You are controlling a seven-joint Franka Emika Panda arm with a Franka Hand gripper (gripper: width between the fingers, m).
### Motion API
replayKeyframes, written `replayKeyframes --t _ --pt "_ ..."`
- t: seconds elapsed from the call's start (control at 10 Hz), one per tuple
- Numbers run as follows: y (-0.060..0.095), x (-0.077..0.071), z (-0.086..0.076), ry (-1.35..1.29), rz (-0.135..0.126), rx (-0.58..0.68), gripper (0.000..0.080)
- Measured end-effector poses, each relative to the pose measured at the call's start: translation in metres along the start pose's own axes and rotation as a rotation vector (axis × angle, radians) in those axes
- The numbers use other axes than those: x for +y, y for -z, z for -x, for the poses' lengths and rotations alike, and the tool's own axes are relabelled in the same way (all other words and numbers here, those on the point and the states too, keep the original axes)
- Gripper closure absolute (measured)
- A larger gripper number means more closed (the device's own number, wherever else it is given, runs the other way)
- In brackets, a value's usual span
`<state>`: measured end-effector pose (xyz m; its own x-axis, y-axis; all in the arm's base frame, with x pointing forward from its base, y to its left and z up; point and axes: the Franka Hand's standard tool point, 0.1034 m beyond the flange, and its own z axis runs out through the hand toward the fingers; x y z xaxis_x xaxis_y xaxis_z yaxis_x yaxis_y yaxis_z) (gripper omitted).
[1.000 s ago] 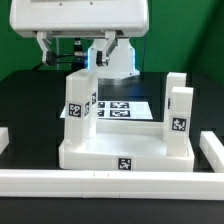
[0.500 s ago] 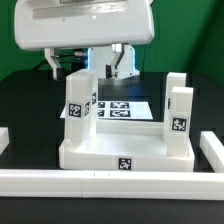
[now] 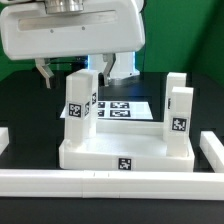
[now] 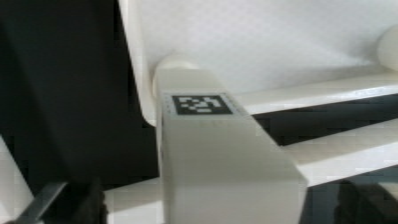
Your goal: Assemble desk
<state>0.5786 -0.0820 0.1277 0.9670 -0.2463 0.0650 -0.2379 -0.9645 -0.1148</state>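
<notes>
Moving down, the big white arm head now hangs lower, closer to the camera, over the desk. The gripper [image 3: 75, 72] has its fingers spread wide and holds nothing. The tabletop [image 3: 125, 155] sits in the middle, with a leg [image 3: 81, 98] standing at about ten o'clock and others at three o'clock. To do this well, it should come straight down around the leg top [image 4: 205, 105] before squeezing.
</notes>
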Motion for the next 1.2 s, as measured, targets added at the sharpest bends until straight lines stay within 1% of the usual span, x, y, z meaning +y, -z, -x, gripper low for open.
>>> replayKeyframes --t 0.1,0.2,0.3,0.4,0.7,0.8,0.9,1.0,1.1,1.2 --pt "-0.0013 0.0005 0.0003 0.012 0.008 -0.003 0.015" --pt "-0.0053 0.0025 0.0007 0.081 0.055 -0.01 0.015" --pt "-0.0069 0.0029 0.0013 0.114 0.075 -0.015 0.015" --pt "-0.0067 0.0029 0.0007 0.126 0.081 -0.013 0.015" --pt "-0.0084 0.0053 0.0014 0.121 0.08 -0.017 0.015" --pt "-0.009 0.0056 0.0017 0.121 0.08 -0.018 0.0245" --pt "-0.0092 0.0057 0.0018 0.121 0.08 -0.018 0.044" --pt "-0.0093 0.0057 0.0019 0.121 0.08 -0.018 0.044" --pt "-0.0094 0.0058 0.0019 0.121 0.08 -0.019 0.0512" --pt "-0.0095 0.0058 0.0019 0.121 0.08 -0.019 0.0512"
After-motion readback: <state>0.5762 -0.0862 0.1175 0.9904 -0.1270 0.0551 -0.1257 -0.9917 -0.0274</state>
